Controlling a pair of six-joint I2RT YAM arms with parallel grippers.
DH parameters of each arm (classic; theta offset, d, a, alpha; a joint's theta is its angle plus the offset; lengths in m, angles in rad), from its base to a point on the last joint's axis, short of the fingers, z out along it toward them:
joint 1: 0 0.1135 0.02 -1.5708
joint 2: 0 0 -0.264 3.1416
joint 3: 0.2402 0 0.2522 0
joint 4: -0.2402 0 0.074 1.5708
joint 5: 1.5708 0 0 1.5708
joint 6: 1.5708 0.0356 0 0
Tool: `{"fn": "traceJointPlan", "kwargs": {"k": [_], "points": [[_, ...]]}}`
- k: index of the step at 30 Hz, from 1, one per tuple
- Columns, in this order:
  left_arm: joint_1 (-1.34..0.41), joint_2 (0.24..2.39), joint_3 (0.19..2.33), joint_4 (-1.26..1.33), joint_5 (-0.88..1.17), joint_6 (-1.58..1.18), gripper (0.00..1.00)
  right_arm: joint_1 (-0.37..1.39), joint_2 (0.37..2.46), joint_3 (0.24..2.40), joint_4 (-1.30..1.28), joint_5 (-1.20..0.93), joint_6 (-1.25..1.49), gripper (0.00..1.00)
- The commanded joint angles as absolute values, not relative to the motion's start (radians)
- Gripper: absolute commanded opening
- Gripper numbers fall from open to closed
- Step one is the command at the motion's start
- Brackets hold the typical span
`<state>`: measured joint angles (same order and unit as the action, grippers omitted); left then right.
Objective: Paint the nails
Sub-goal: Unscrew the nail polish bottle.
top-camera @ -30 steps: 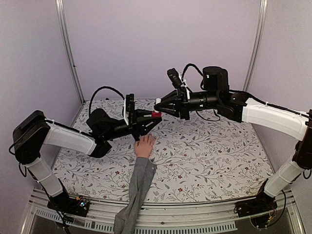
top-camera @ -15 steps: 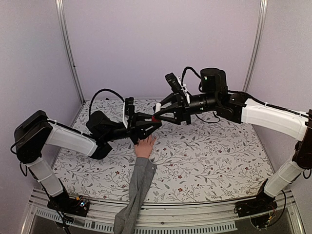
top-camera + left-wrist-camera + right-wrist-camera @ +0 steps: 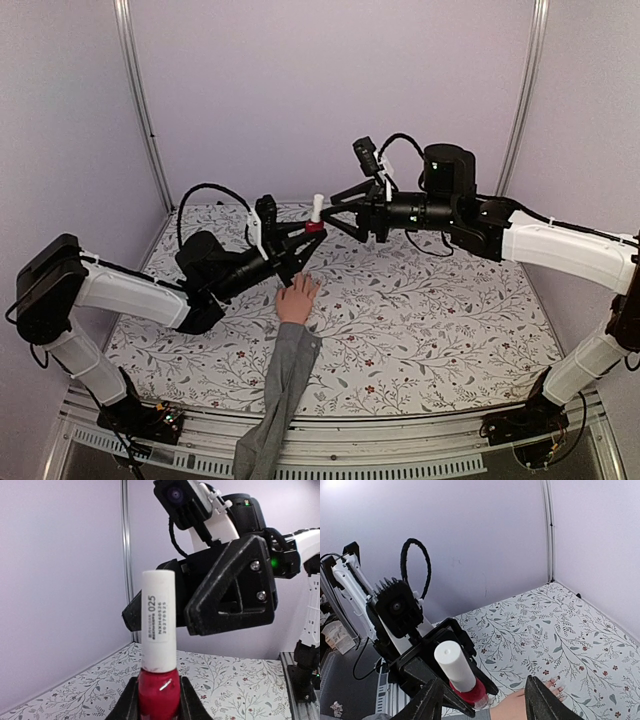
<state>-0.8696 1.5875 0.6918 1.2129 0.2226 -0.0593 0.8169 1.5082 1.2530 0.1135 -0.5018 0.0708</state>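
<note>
Top: left jaws clenched on red polish bottle (image 3: 314, 227), above mannequin hand (image 3: 296, 300) lying on floral surface (image 3: 430, 310) | Left wrist: right jaws released, spread behind white cap (image 3: 158, 625) | Right wrist: nails (image 3: 555, 684) on surface, near bottle.

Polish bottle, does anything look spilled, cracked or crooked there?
Nothing stands out. The polish bottle is clamped between the left fingers, white cap on, no polish spilled on the floral cloth; the right fingers stand open near the cap.
</note>
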Motion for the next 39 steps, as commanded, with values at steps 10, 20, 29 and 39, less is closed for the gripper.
{"fn": "traceJointPlan", "kwargs": {"k": [10, 20, 29, 39], "points": [[-0.968, 1.649, 0.815, 1.107, -0.096, 0.090, 0.00, 0.813, 1.525, 1.288, 0.152, -0.390, 0.197, 0.52], [-1.013, 1.696, 0.881, 1.063, -0.194, 0.154, 0.00, 0.813, 1.552, 1.313, 0.130, -0.384, 0.211, 0.27], [-1.015, 1.690, 0.879, 1.053, -0.176, 0.139, 0.00, 0.813, 1.557, 1.321, 0.120, -0.416, 0.201, 0.00], [-0.974, 1.689, 0.863, 1.088, 0.191, 0.017, 0.00, 0.813, 1.533, 1.309, 0.133, -0.555, 0.123, 0.00]]}}
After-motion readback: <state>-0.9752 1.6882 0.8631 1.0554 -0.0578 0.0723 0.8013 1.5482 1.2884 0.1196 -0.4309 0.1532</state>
